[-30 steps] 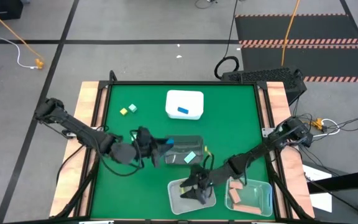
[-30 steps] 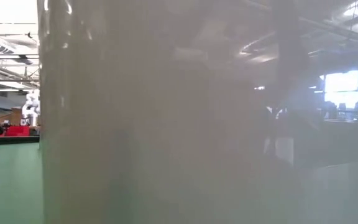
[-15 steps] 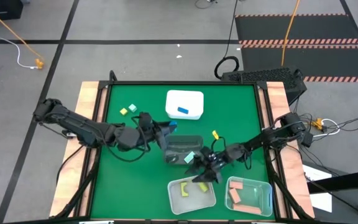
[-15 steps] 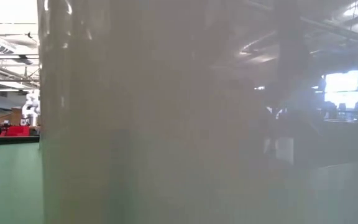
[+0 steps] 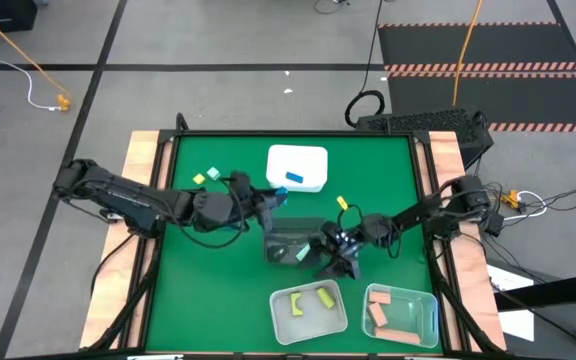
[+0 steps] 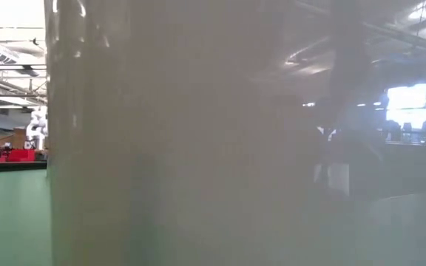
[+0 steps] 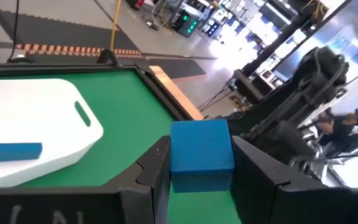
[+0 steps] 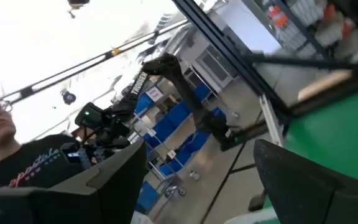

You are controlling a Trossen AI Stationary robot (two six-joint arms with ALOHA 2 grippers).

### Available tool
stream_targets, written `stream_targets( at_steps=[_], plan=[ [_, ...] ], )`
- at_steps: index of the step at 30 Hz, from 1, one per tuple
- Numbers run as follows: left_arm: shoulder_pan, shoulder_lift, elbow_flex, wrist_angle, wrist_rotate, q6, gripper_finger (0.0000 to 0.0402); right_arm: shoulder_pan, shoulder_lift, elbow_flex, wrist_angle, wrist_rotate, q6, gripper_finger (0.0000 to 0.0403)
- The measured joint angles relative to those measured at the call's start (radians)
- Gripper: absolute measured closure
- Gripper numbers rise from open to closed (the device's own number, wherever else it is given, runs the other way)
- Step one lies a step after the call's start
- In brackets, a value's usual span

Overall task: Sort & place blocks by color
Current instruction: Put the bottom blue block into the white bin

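A pale tub (image 6: 198, 148) blocks the low view; left gripper (image 7: 201, 171) clamps a blue block (image 7: 201, 152); right gripper (image 5: 336, 262) gapes empty.

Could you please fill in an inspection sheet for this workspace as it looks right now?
Surface: green table with wooden side rails.
Job's things: blue block held in the left gripper; blue bar in the white tub; yellow pieces in a clear tub; pink bars in another clear tub; a yellow and a mint block loose on the table.
Also for the job: dark tub mid-table.
Grippers: left shut on the blue block near the white tub; right gripper open, beside the dark tub.
Cables: orange cable and white cable on the floor.
Surroundings: person in the right wrist view.
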State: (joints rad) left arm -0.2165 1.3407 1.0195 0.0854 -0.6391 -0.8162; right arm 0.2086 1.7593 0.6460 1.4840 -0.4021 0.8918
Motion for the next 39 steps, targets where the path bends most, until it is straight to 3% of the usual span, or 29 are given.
stream_targets(
  at_steps=[4, 9, 12, 16, 20, 23, 27, 31, 35, 39],
  plan=[
    [0.060, 0.000, 0.000, -0.016, 0.062, 0.011, 0.0268, -0.098, -0.104, 0.000, -0.054, -0.078, -0.120, 0.0117],
    [0.178, 0.000, 0.000, -0.012, 0.205, 0.027, 0.0268, -0.234, -0.343, 0.000, -0.443, -0.064, -0.377, 0.0117],
    [0.254, 0.000, 0.000, -0.010, 0.309, 0.034, 0.0268, -0.311, -0.497, 0.000, -0.723, 0.055, -0.515, 0.0117],
    [0.349, 0.000, 0.000, 0.003, 0.452, 0.032, 0.0268, -0.376, -0.656, 0.001, -0.942, 0.297, -0.657, 0.0117],
    [0.420, 0.018, 0.000, 0.112, 0.636, 0.031, 0.0268, -0.399, -0.722, 0.001, -0.984, 0.520, -0.786, 0.0117],
    [0.460, 0.052, 0.001, 0.233, 0.784, 0.019, 0.0268, -0.405, -0.723, 0.001, -0.947, 0.612, -0.853, 0.0117],
    [0.511, 0.086, 0.001, 0.310, 0.862, 0.016, 0.0268, -0.411, -0.714, 0.001, -0.896, 0.582, -0.876, 0.0117],
    [0.559, 0.098, 0.001, 0.312, 0.886, 0.028, 0.0268, -0.404, -0.714, 0.001, -0.884, 0.460, -0.845, 0.0117],
    [0.598, 0.098, 0.001, 0.326, 0.894, 0.029, 0.0268, -0.403, -0.714, 0.001, -0.883, 0.354, -0.754, 0.0117],
    [0.617, 0.098, 0.001, 0.365, 0.898, 0.038, 0.0268, -0.403, -0.714, 0.001, -0.883, 0.345, -0.639, 0.0117]
  ],
)
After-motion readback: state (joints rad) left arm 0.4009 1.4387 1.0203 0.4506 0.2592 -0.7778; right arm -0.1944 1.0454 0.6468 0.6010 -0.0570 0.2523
